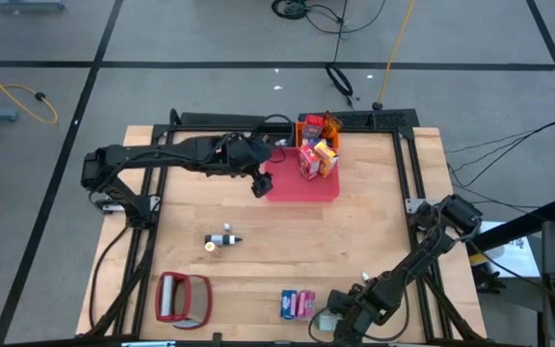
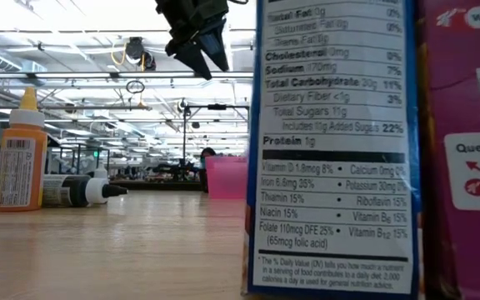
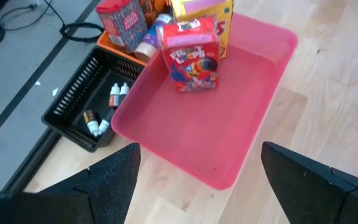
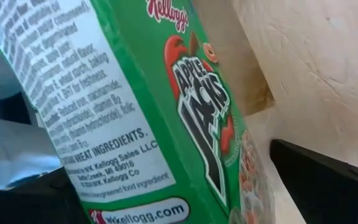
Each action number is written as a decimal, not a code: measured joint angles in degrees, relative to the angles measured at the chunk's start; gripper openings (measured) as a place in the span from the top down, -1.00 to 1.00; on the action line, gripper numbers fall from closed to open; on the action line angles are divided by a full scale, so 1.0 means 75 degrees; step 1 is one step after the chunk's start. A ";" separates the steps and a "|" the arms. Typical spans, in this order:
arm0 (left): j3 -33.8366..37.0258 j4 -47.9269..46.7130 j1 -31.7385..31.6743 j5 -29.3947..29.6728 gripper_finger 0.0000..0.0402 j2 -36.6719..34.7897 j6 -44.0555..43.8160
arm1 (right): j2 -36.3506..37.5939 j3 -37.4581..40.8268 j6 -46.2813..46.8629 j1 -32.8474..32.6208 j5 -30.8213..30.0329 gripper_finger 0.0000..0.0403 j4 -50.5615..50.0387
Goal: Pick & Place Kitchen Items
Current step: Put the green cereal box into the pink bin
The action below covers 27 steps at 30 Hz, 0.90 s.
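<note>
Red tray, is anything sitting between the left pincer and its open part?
Nothing visible. The left pincer hangs open above the near end of the red tray, which is bare; the cereal boxes stand at its far end.

Wooden table [image 1: 355, 241]: pink tray [image 1: 306, 188] w/ cartons at far edge; small bottles [image 1: 222, 240] mid-left; red-framed silvery flat object [image 1: 183, 298] near-left; blue and pink packets [image 1: 298, 305] at near edge.

A red tray [image 1: 292, 189] lies at twelve o'clock on the wooden surface [image 1: 355, 241]. A red-framed silvery flat object [image 1: 183, 298] lies at seven o'clock. A black basket [image 3: 79, 106] adjoins the tray.
</note>
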State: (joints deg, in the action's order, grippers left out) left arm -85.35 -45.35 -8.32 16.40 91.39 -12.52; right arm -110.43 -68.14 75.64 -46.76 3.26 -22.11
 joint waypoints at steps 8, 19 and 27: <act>0.0109 0.0108 0.0000 -0.0012 -0.67 0.0001 -0.0153 | 0.0123 0.0003 0.0230 0.0003 -0.0119 -0.98 0.0185; 0.0110 0.0307 0.0012 -0.0253 -0.67 0.0001 -0.0148 | 0.0213 0.0021 0.0048 -0.0007 -0.0626 -0.97 0.0916; 0.0110 0.0316 0.0012 -0.0256 -0.67 0.0001 -0.0118 | 0.0210 0.0015 0.0224 0.0041 -0.0617 -0.60 0.0703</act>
State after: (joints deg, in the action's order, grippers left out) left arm -84.53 -42.98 -8.23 14.49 91.39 -13.40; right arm -108.86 -68.03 77.32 -46.46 -1.37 -16.84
